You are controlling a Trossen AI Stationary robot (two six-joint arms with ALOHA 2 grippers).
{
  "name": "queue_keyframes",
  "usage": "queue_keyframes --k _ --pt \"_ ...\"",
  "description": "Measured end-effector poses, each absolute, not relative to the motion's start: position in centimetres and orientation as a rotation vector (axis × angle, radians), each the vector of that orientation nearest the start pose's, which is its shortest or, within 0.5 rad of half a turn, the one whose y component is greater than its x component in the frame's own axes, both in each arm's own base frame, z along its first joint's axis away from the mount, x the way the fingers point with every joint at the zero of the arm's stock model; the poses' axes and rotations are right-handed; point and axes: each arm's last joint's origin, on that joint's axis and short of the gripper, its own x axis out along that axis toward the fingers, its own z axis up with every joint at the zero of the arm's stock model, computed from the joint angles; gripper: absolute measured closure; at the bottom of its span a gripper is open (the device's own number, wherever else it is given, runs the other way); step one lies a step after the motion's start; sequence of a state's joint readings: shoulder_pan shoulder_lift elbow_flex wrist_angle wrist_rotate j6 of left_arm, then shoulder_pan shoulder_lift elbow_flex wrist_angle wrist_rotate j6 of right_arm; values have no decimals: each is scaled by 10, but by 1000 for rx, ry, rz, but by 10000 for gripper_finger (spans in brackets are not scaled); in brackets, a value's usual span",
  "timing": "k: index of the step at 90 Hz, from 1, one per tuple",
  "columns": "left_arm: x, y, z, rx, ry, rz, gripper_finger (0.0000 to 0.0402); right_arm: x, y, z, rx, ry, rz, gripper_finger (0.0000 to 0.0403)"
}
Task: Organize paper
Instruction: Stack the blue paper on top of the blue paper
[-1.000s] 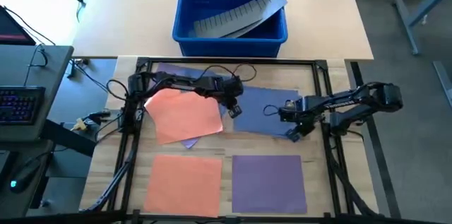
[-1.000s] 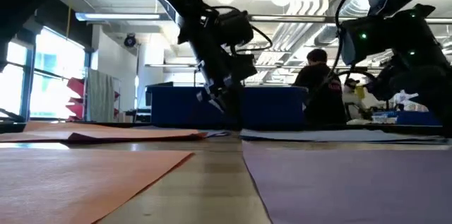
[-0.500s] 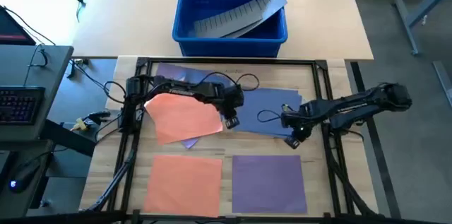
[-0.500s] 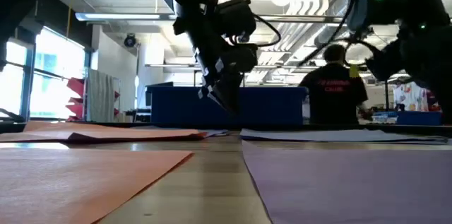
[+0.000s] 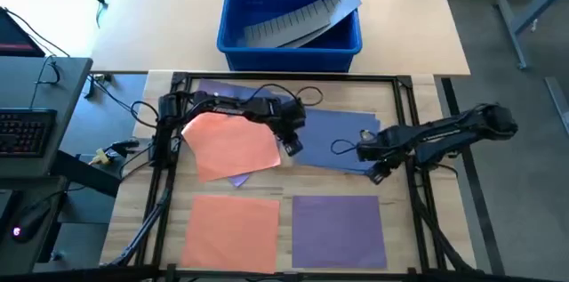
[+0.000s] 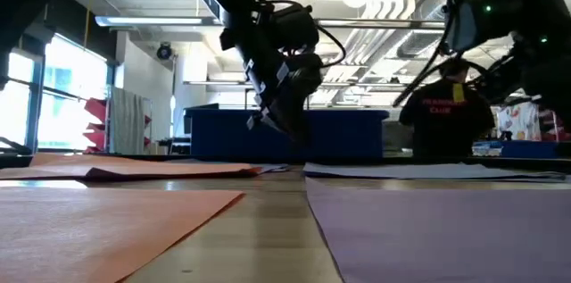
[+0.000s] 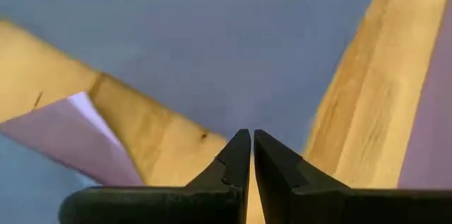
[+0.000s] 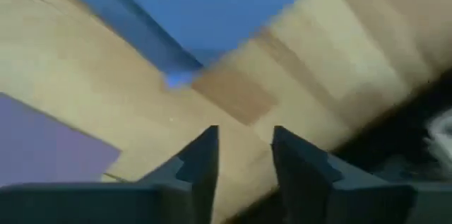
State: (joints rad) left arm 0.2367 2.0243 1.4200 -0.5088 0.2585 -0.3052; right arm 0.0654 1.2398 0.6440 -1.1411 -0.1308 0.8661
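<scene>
nearest the front edge of the table (image 5: 284, 95), an orange sheet (image 5: 231, 230) and a purple sheet (image 5: 338, 229) are lying flat side by side, apart, squared to the edge; judged as already sorted, one place per colour.

behind them the unsorted paper is lying loose. a tilted orange sheet (image 5: 233, 144) is overlapping a purple sheet (image 5: 222, 92) whose edges are peeking out beneath and behind it. just beside it a blue sheet (image 5: 333, 135) is lying askew, one corner reaching towards the front right.

the left gripper (image 5: 290, 146) is hanging between the tilted orange sheet and the blue sheet, over the blue sheet's near-left edge. its fingers (image 7: 236, 157) are pressed almost together, holding nothing, with bare wood and blue paper showing past them.

the right gripper (image 5: 377, 173) is sitting low at the blue sheet's front-right corner, its fingers (image 8: 201, 160) a narrow gap apart with nothing between them. judgement: both arms are flanking the blue sheet because it is next to be straightened; thin paper lying flat gives little edge to pinch, so a slip or crease is the risk.

farthest back, the blue plastic bin (image 5: 233, 33) is standing on the table, holding a grey ridged strip (image 5: 298, 20) that is leaning against its right-hand wall. no paper is visible in it.
</scene>
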Motion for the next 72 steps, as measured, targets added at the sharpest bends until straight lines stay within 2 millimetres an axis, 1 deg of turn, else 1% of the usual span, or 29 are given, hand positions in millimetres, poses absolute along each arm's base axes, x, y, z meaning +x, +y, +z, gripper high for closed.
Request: queue_keyframes --k 9,19,30,36,43,51,60,64,72 --pt "402 89 164 -542 1107 124 402 161 14 176 674 1596 -524 233" --pt "402 85 165 -564 1111 -1 402 176 17 179 647 1450 -313 212" --pt "405 77 163 -563 1095 -119 402 182 16 168 617 1432 -167 206" --pt "405 76 159 -545 1107 -121 402 184 16 162 601 1427 -103 207" --pt "407 79 156 -528 1104 -68 402 191 17 157 582 1375 -4 212" --pt "408 85 157 -528 1077 12 402 197 17 151 553 1327 37 221" --pt "411 91 161 -544 1030 74 402 201 15 146 475 1314 -27 233" --pt "411 94 163 -556 1009 79 402 204 15 146 456 1290 -40 236" --pt "411 95 165 -577 1006 65 402 210 14 145 421 1257 -9 237"
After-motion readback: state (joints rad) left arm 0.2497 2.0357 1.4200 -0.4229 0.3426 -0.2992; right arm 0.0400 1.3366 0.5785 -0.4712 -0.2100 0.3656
